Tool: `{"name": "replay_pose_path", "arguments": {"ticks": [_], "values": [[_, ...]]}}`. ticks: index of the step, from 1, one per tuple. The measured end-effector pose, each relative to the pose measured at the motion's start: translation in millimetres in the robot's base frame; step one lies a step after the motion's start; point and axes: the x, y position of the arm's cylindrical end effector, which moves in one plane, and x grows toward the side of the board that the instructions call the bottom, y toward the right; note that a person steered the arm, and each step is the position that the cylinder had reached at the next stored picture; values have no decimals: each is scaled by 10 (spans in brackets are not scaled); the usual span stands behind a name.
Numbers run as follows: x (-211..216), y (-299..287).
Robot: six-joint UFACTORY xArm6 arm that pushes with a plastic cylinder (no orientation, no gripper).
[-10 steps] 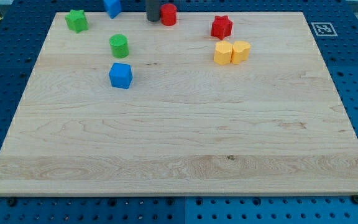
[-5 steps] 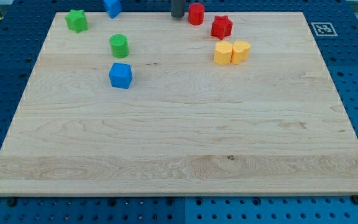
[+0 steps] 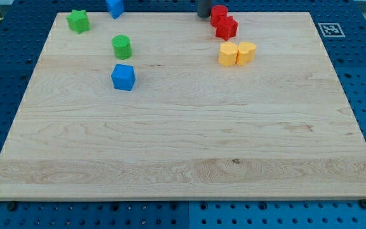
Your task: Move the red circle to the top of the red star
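Observation:
The red circle (image 3: 218, 14) sits at the board's top edge, touching the upper left of the red star (image 3: 227, 27). My tip (image 3: 204, 14) is right against the red circle's left side. The rod runs up out of the view's top.
Two yellow blocks (image 3: 228, 54) (image 3: 246, 51) sit side by side just below the red star. A green circle (image 3: 121, 46) and a blue cube (image 3: 123, 77) lie at centre left. A green star (image 3: 78, 20) and another blue block (image 3: 114, 7) are at the top left of the wooden board (image 3: 183, 140).
My tip has slid to the right along the top edge, pushing the red circle rightwards until it meets the red star. The other blocks have not moved.

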Motion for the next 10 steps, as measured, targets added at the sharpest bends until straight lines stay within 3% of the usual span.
{"name": "replay_pose_path", "arguments": {"ticks": [2, 8, 10], "values": [[85, -440], [1056, -2322], [657, -3346]]}}
